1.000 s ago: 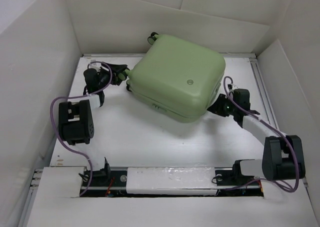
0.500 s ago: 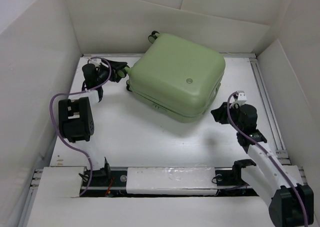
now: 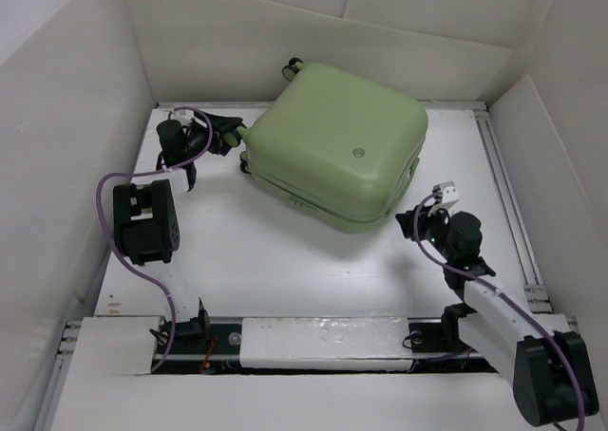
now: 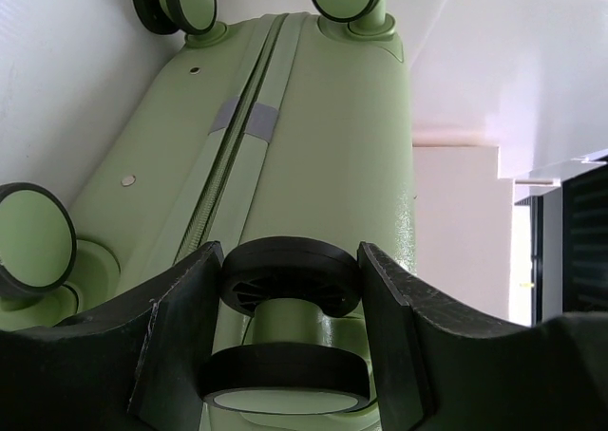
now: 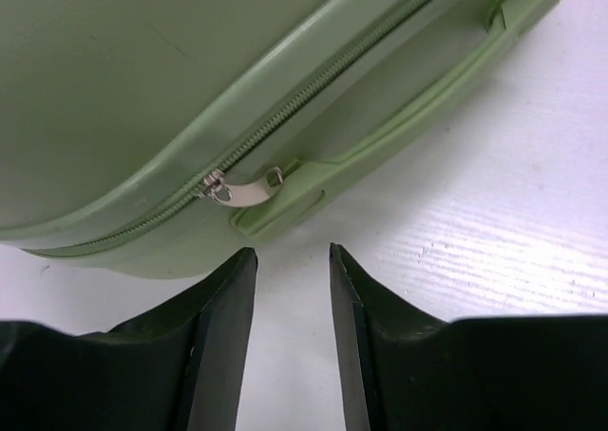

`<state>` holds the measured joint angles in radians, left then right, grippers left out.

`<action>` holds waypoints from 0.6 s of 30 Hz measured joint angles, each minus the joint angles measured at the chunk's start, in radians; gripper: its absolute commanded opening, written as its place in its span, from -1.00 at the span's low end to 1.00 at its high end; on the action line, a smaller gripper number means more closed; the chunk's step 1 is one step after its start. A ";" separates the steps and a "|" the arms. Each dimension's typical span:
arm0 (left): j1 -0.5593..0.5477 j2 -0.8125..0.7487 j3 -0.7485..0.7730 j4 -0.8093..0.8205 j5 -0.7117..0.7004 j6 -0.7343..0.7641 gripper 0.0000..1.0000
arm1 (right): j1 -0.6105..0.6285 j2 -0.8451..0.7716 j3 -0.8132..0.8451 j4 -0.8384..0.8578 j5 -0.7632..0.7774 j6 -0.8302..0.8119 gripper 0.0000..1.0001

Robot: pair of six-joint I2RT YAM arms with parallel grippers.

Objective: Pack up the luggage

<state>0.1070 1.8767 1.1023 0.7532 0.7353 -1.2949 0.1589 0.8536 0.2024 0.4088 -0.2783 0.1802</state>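
The right hand (image 5: 293, 255) has drawn back, apart, facing the luggage's (image 3: 337, 146) zipper pull (image 5: 242, 189), so working the zipper seems next; the left hand (image 4: 290, 260) clamps a wheel (image 4: 285, 279).

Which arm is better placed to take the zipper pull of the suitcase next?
Probably the right. The right fingers are open and point at the zipper pull just ahead. The left fingers hold a wheel on the other side of the suitcase.

Luggage (image 3: 337, 146) sits roughly between left tool (image 3: 231, 135), right tool (image 3: 412, 215).
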 measured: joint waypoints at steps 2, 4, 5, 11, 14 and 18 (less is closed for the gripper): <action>0.000 0.000 0.000 0.006 0.001 0.000 -1.00 | 0.000 0.023 0.006 0.032 -0.013 -0.019 -0.15; 0.000 0.000 0.000 0.006 0.002 0.000 -1.00 | 0.000 0.056 0.024 0.055 -0.030 -0.036 -0.15; 0.000 0.000 0.000 0.006 0.002 0.000 -1.00 | 0.000 0.076 0.036 0.064 -0.041 -0.045 -0.15; 0.000 0.000 0.000 0.011 0.000 0.000 -1.00 | 0.005 0.157 0.076 0.093 -0.084 -0.091 -0.10; 0.000 0.001 0.000 0.013 0.001 0.000 -1.00 | 0.014 0.172 0.080 0.098 -0.101 -0.099 -0.10; 0.000 0.001 0.000 0.013 0.001 0.001 -1.00 | 0.019 0.175 0.084 0.100 -0.113 -0.110 -0.13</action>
<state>0.1074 1.8774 1.1023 0.7658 0.7361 -1.2942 0.1783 1.0290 0.2859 0.5091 -0.3908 0.0704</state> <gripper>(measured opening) 0.501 0.439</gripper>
